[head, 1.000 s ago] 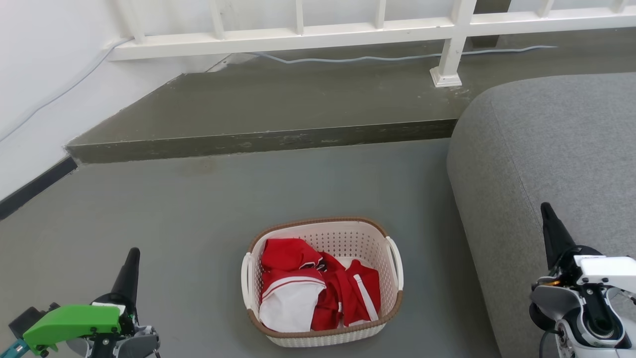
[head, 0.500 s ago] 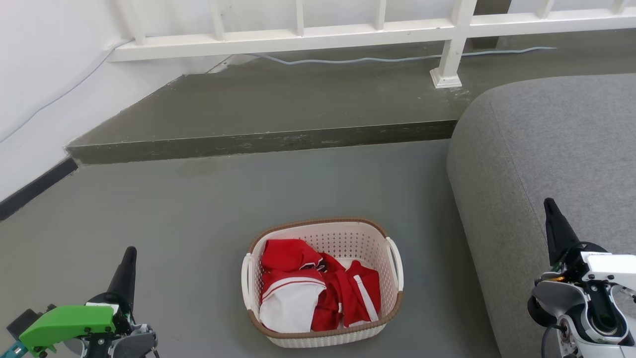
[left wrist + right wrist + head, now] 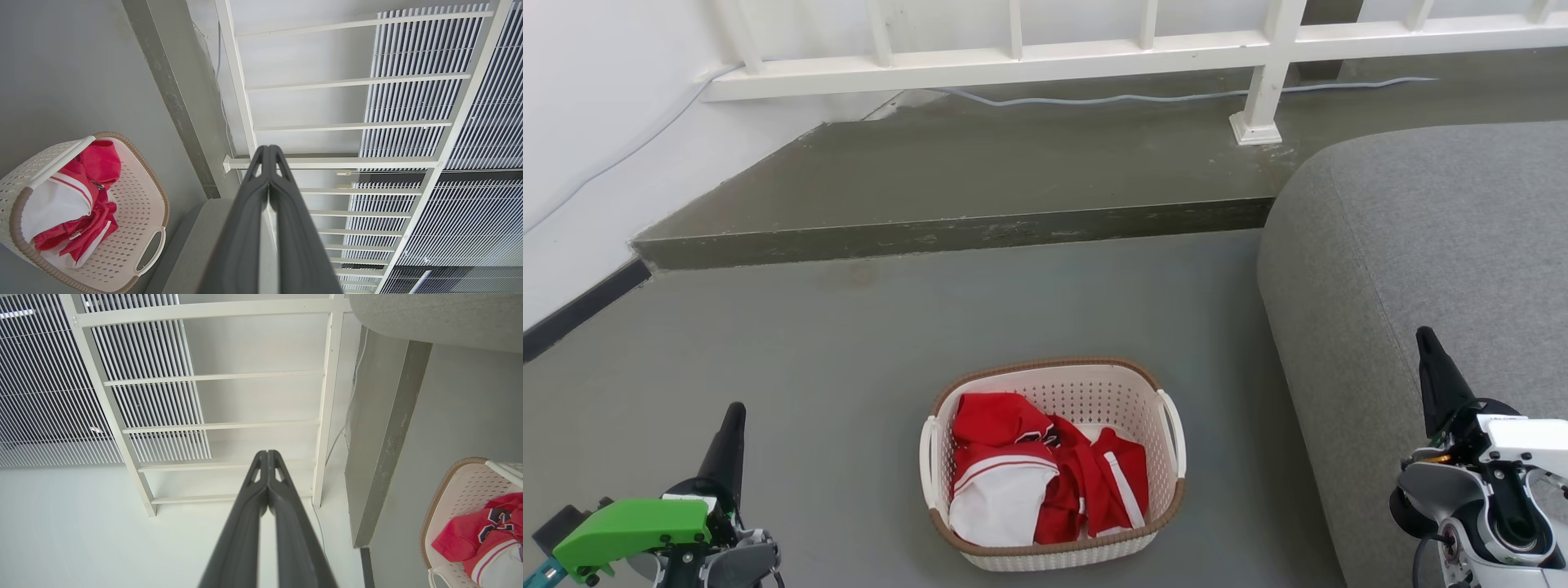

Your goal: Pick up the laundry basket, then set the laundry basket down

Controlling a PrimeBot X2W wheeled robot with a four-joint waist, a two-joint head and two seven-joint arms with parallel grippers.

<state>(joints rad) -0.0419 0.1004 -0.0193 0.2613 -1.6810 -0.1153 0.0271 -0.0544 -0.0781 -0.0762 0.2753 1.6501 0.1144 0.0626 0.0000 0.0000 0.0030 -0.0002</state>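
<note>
I see the laundry basket (image 3: 1094,392) sitting on the grey floor (image 3: 849,367) directly ahead of me, with red and white clothes (image 3: 1045,465) heaped inside (its white side handles are free). My left fingers (image 3: 731,441) hover to its left, pressed together on nothing. My right fingers (image 3: 1433,376), equally clenched and empty, hang to its right before a grey sofa (image 3: 1421,245). Both are well apart from it.

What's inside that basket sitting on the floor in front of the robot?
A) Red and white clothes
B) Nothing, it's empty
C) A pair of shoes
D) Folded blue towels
A: the laundry basket holds a crumpled heap of red and white clothes, which the left wrist view shows too.
</note>
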